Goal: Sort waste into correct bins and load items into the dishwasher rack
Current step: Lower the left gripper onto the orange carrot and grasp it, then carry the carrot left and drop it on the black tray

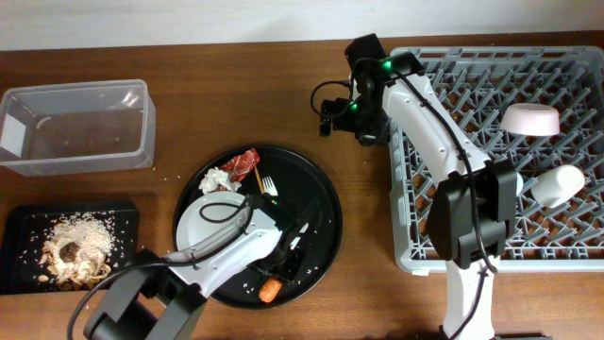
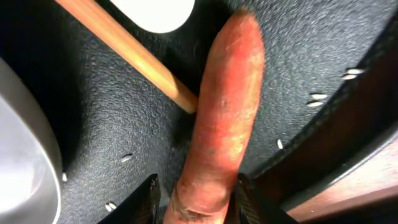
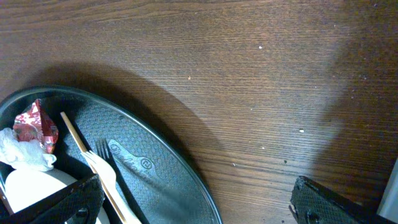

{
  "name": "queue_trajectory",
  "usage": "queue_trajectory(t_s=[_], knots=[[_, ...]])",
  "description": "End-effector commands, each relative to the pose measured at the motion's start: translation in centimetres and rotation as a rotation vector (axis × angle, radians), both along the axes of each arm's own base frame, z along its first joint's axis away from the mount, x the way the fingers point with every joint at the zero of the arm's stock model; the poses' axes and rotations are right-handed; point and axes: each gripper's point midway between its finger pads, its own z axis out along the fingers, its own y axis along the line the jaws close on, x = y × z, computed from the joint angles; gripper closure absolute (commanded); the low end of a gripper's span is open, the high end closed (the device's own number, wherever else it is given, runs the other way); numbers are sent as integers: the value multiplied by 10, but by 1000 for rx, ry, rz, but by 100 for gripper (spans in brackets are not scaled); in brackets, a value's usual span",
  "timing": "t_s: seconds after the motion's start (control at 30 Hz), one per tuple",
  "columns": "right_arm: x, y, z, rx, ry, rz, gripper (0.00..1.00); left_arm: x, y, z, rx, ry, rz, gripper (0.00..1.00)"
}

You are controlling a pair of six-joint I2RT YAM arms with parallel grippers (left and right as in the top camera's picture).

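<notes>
We see the left fingers (image 2: 149, 204) standing 1 on each side of the thick end of the carrot (image 2: 227, 106), close against it. We cannot tell whether they actually grip it. The carrot lies on the round black tray (image 1: 321, 212), near the rim closest to the robot, and the end of the wooden stick (image 2: 134, 53) touches its side. The right fingers (image 3: 329, 202) are spread wide and hold nothing, hovering over the table (image 3: 249, 62) between the tray's edge and the dishwasher rack (image 1: 514, 263).
</notes>
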Motion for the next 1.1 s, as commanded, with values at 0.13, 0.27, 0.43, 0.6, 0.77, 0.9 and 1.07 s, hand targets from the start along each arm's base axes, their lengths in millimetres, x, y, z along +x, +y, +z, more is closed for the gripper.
queue_trajectory(t_s=[0.13, 0.27, 0.43, 0.6, 0.77, 0.9, 1.07], knots=[[3, 0, -1, 5, 0, -4, 1, -3, 0, -7, 1, 6, -1, 61], [3, 0, -1, 5, 0, -4, 1, -8, 1, -15, -4, 11, -7, 61], [3, 0, -1, 5, 0, -4, 1, -8, 1, -17, -4, 8, 8, 62], [3, 0, -1, 5, 0, -4, 1, -7, 0, -15, -6, 5, 19, 80], [3, 0, -1, 5, 0, -4, 1, 7, -12, 14, -15, -6, 20, 80], [3, 0, -1, 5, 0, -4, 1, 18, -19, 41, -14, -15, 23, 80], [3, 0, -1, 5, 0, -4, 1, 78, 16, 83, -20, -140, 199, 79]])
